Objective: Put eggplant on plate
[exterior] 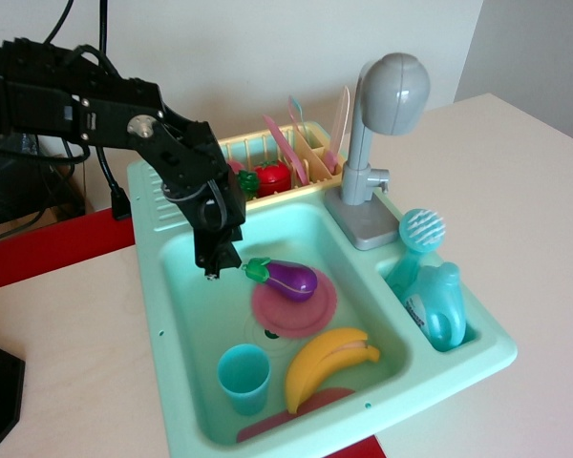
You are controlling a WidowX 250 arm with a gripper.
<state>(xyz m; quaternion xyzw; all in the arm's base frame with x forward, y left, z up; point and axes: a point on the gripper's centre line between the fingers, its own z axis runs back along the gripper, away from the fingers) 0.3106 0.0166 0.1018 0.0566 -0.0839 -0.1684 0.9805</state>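
Note:
The purple eggplant (286, 279) with its green stem cap lies on its side on the round pink plate (310, 312) in the middle of the teal sink basin. My gripper (219, 260) hangs just left of the eggplant's stem end, apart from it by a small gap and above the basin floor. It holds nothing. Its fingers are dark and seen end-on, so how far they stand apart does not show.
A yellow banana (327, 364) and a teal cup (244, 378) lie in the front of the sink (172, 286), with a darker reddish flat piece (267, 422) under them. A tomato (270, 177) and thin upright plates sit in the rack behind. The grey faucet (382, 114) stands at right.

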